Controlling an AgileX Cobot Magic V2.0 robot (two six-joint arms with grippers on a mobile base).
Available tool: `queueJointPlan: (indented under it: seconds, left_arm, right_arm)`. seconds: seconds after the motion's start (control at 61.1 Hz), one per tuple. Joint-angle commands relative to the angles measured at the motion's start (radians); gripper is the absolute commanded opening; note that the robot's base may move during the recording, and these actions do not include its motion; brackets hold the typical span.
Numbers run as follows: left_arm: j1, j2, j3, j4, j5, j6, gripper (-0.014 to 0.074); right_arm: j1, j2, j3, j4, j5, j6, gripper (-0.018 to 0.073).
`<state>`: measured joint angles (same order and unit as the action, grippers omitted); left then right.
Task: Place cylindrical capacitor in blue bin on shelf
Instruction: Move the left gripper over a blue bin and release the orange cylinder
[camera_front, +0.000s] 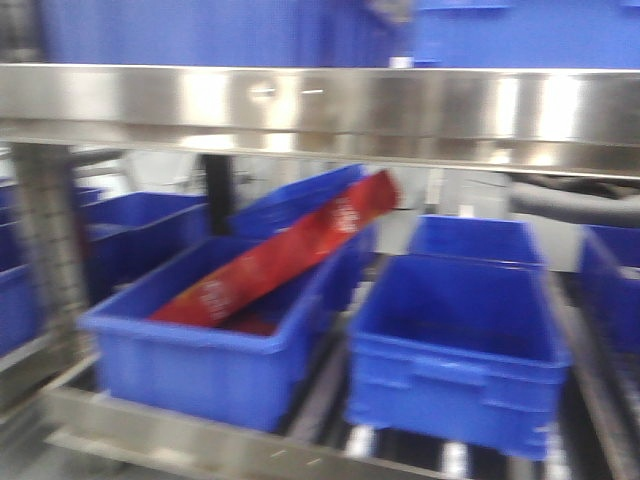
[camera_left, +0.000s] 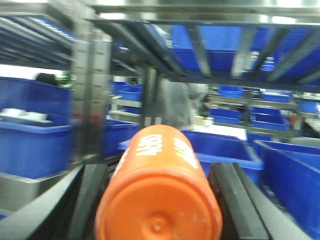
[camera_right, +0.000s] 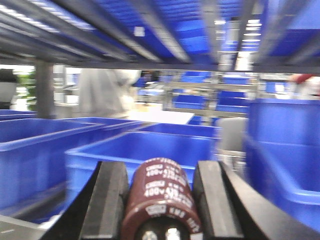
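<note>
Capacitor (camera_right: 160, 200) lies lengthwise between the two black jaws of the right gripper (camera_right: 160, 172), pressed on both flanks; its terminal end faces the wrist camera and its far end reaches about as far as the fingertips; the jaws are closed to the can's width and grip nothing else. The can wears a dark maroon sleeve with rows of white print; "400v" is legible, the rest blurred; two pale terminals show on the near face. It is held in the air beneath the upper roller tracks of the shelf (camera_front: 320, 105), just short of a blue bin (camera_right: 145, 150) whose near rim lies straight ahead. The left gripper (camera_left: 160, 170) is clamped likewise round an orange cylinder (camera_left: 160, 210) with white lettering; more blue bins stand beyond it. From the front, the shelf's steel beam spans the view above blue bins set side by side; a red packet (camera_front: 275, 255) leans out of one of them.
</note>
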<state>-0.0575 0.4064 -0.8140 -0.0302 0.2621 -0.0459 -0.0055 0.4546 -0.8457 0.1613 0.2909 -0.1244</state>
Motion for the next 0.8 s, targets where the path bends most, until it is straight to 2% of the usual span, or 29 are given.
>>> queueJointPlan:
  seconds: [0.0, 0.786]
  left_arm:
    - [0.004, -0.002, 0.001, 0.001, -0.017, -0.007, -0.0111]
    - [0.004, -0.002, 0.001, 0.001, -0.017, -0.007, -0.0111]
  right_arm:
    - [0.002, -0.002, 0.000, -0.008, -0.023, -0.007, -0.0162]
    - [0.002, -0.002, 0.000, -0.008, -0.023, -0.007, -0.0162]
